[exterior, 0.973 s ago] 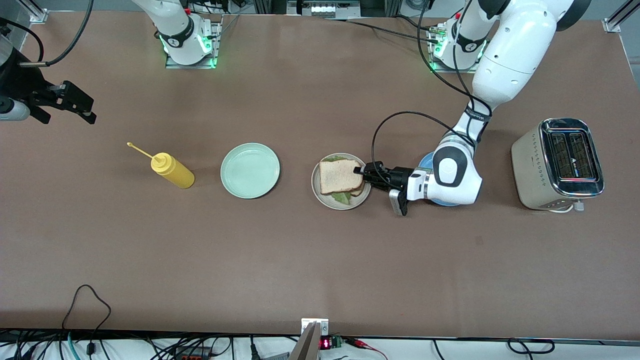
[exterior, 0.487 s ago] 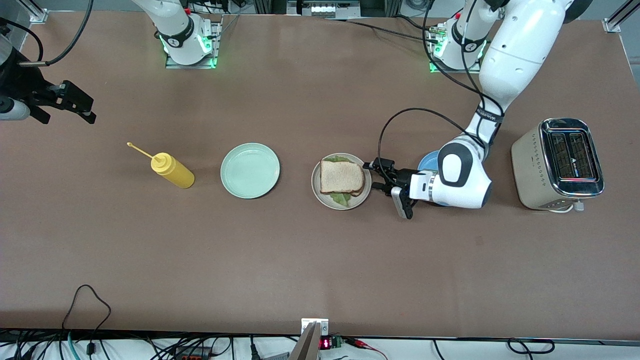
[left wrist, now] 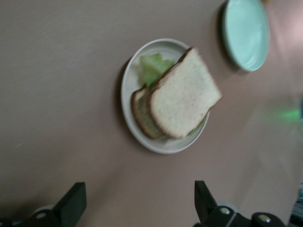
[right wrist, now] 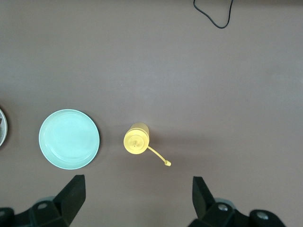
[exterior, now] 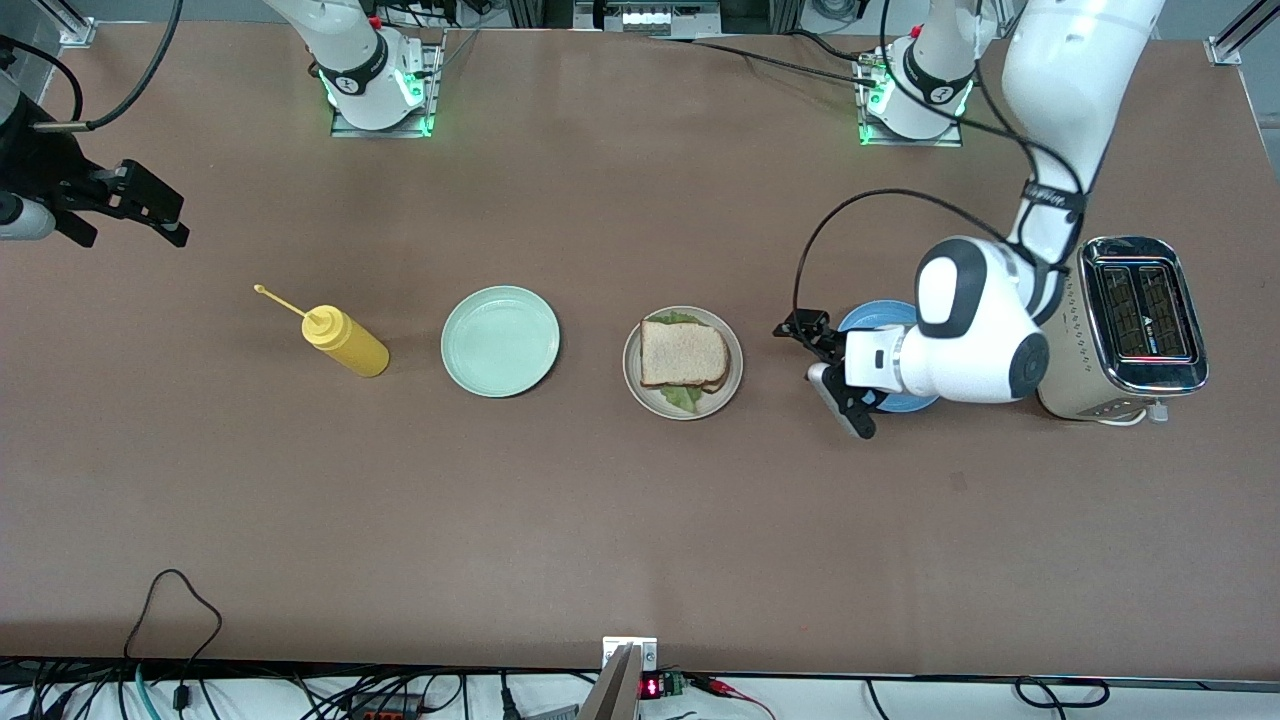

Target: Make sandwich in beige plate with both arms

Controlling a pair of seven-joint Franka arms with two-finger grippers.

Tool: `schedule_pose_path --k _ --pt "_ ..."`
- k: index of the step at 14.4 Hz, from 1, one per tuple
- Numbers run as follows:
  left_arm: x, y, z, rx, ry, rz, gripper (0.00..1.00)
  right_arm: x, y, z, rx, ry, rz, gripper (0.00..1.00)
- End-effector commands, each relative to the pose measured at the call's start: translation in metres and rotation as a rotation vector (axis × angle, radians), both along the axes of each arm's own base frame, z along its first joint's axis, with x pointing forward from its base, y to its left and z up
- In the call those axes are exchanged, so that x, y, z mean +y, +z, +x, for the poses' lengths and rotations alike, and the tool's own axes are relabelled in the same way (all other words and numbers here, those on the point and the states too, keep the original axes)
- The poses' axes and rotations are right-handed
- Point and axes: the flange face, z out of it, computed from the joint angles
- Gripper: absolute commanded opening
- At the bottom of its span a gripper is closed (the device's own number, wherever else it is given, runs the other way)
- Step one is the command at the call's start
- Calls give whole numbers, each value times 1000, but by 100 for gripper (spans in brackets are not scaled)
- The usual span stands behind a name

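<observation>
The beige plate point(exterior: 683, 362) held the sandwich point(exterior: 683, 356): top slice on lettuce and a lower slice. The mint plate point(exterior: 500, 341) held nothing. The left hand point(exterior: 812, 352), fingers spread and gripping nothing, hung over bare table between sandwich and blue plate point(exterior: 868, 319). The right hand point(exterior: 130, 206) waited at its table end, fingers apart.

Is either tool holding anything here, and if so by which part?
Nothing is held. The left tool is open beside the round beige plate with the bread-and-lettuce sandwich; the right tool waits open, empty.
</observation>
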Motion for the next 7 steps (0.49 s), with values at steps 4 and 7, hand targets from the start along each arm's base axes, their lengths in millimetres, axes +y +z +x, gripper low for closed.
schedule_pose_path --k 4,7 --pt "39 98 -20 28 -80 366 100 -5 2 3 3 1 0 100" --pt "66 177 -21 78 -78 535 100 -7 2 4 1 -1 -1 100"
